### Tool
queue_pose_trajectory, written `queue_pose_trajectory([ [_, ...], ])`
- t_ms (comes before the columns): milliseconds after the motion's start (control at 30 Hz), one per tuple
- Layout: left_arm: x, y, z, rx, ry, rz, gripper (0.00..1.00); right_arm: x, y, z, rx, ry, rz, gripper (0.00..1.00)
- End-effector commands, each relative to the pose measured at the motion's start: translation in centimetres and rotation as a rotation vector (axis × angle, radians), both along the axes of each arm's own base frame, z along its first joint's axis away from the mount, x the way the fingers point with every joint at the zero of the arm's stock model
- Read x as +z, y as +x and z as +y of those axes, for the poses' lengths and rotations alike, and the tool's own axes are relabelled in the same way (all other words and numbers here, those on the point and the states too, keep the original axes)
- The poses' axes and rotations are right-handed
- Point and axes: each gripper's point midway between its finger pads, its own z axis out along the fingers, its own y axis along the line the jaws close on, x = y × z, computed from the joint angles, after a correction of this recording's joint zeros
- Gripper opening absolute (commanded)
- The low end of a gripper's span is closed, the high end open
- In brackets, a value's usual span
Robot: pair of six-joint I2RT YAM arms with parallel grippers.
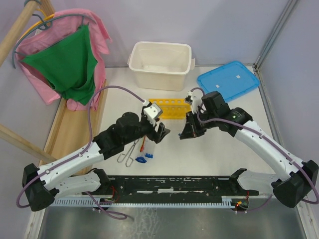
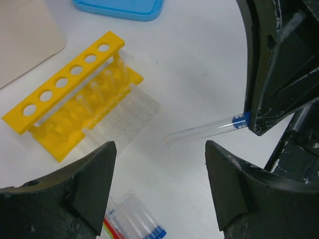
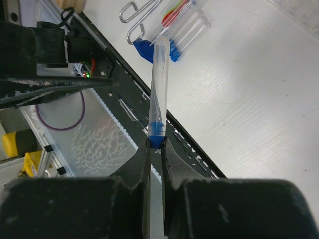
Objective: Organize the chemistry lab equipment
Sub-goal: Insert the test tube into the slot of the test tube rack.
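My right gripper (image 3: 156,142) is shut on the blue cap of a clear tube (image 3: 159,89) and holds it off the table, pointing toward the left arm. The left wrist view shows that same tube (image 2: 207,130) sticking out of the right gripper (image 2: 251,127). My left gripper (image 2: 160,149) stands open just short of the tube, with nothing between its fingers. The yellow rack (image 1: 169,108) lies behind both grippers. Other blue-capped tubes (image 1: 146,158), metal tongs (image 1: 130,151) and a thin red rod (image 1: 143,146) lie on the table under the left arm.
A white tub (image 1: 160,64) stands at the back centre, with a flat blue lid (image 1: 228,79) to its right. Pink and green cloths (image 1: 70,64) hang on a wooden frame at the left. A black rail (image 1: 169,186) runs along the near edge.
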Motion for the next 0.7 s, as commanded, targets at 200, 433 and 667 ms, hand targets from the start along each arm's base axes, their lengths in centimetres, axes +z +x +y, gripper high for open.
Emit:
queue_pose_trajectory([
  [200,1.5,-2.6,-1.4,-0.201,-0.224,0.092,0.78,1.3,1.7,0.9,0.027,0.224,0.113,0.08],
  [433,1.1,-2.9,-1.8,-0.222,-0.233,0.113,0.78,1.2,1.8,1.4,0.027,0.256,0.143,0.08],
  [667,0.4,-2.2,-1.2,-0.159,-0.234,0.123,0.78,-3.2,1.9,-0.7,-0.056,0.1,0.142,0.08],
])
